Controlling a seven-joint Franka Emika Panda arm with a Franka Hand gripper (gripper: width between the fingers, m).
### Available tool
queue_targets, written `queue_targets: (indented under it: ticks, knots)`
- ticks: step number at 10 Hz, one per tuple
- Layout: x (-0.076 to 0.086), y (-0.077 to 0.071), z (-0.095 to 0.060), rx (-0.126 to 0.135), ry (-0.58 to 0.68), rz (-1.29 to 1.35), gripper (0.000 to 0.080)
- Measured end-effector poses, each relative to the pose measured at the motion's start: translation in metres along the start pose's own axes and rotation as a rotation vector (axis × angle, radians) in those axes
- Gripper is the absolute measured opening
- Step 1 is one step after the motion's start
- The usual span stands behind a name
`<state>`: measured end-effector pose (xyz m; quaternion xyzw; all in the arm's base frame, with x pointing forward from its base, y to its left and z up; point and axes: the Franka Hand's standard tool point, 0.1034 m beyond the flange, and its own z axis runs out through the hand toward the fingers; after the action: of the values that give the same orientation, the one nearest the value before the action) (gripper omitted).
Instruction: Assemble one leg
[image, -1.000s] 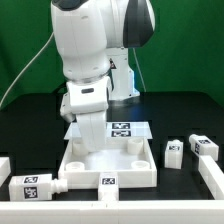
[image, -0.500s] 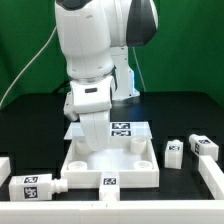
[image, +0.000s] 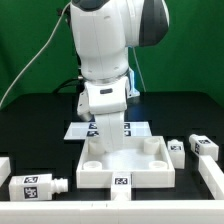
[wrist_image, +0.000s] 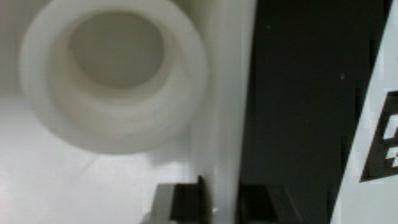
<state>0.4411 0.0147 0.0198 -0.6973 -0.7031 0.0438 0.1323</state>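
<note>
- White leg (image: 35, 186) lies on its side on the black table (image: 40, 115), at the exterior view's left. It's near the top's front corner but apart, and nothing holds it.
- Other legs (image: 175, 151) are loose off the top's other side.
- Top (image: 95, 178): sockets in view look empty.
- Gripper (image: 110, 140) is down on the top's far rim. In the wrist view the fingers (wrist_image: 178, 205) are narrow, one each side of the rim, w/ a socket (wrist_image: 107, 70) just inside. Reads as clamped on the top, not a leg.
- Risk: it's a thin-rim pinch, so the top may pivot or slip if dragged.
- Risk: sliding the top sideways could knock a leg, rolling it or hiding its tag.
- Risk: the marker board (image: 80, 129) is just behind, so the rim could ride up on it and tilt.
- Risk: if the top is let go skewed, the sockets sit off for the leg insert.
</note>
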Motion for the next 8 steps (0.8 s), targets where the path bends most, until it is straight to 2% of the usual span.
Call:
queue_targets:
  ticks: [1,2,3,4,5,6,8]
  knots:
    - [-0.006,-0.002,-0.002,-0.005,-0.002,0.009,0.0136]
    - [-0.016,-0.005,-0.008,-0.007,-0.017,-0.010,0.0272]
    - [-0.021,-0.007,-0.015,-0.016,-0.035,-0.021,0.0272]
    - [-0.017,-0.008,-0.017,-0.025,-0.039,-0.021,0.0461]
    - [-0.009,-0.012,-0.019,-0.030,-0.043,0.023,0.0461]
    - [0.003,-0.016,-0.022,-0.036,-0.049,0.072,0.0603]
    - [0.025,-0.019,-0.032,-0.059,-0.050,0.237,0.0635]
